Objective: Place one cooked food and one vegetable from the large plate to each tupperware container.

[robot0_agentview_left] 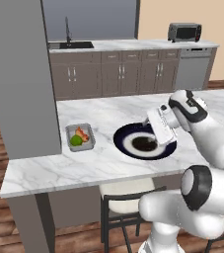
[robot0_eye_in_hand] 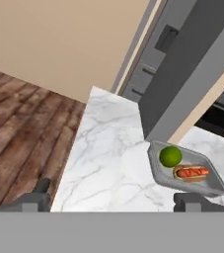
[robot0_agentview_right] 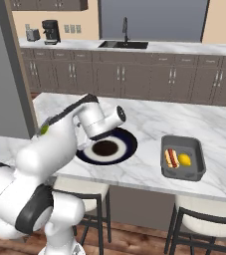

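**Open marble between plate and trays, pillar crowds the left**

I see bare desk [robot0_agentview_left: 108, 111] on all sides of the large plate [robot0_agentview_left: 126, 136], wide enough to pass. The left tray [robot0_agentview_left: 80, 137], holding a green fruit and a hot dog, sits just beside the grey pillar [robot0_agentview_left: 19, 74], which blocks that side. The right tray [robot0_agentview_right: 183, 157] lies well apart, with open marble beyond it. My own arm hangs over the plate.

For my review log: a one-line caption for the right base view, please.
White robot arm over the empty dark navy round plate on the marble counter; grey rectangular tray holds a hot dog and yellow lemon.
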### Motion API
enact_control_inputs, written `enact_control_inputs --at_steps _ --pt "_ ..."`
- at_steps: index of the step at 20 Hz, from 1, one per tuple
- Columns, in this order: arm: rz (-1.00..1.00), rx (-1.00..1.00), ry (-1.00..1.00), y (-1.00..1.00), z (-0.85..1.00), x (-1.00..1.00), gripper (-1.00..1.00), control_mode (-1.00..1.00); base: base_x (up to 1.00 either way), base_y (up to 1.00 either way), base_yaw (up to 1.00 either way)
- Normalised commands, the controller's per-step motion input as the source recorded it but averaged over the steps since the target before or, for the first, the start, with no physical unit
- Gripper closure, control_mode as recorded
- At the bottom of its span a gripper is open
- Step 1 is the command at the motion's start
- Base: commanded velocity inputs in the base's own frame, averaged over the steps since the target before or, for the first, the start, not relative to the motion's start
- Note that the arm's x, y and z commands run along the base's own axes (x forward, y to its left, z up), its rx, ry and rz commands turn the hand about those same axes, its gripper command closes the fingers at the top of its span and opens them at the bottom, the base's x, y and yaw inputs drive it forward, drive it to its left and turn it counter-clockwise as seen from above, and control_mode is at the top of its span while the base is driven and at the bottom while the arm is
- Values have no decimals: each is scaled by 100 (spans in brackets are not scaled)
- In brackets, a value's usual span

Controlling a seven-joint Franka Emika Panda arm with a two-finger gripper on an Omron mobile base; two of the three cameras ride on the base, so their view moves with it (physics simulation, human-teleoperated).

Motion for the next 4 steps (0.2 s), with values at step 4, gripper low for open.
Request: enact_control_inputs --at_steps 4 --pt "-14 5 -3 -66 68 -33 -100 -100 0 0 0"
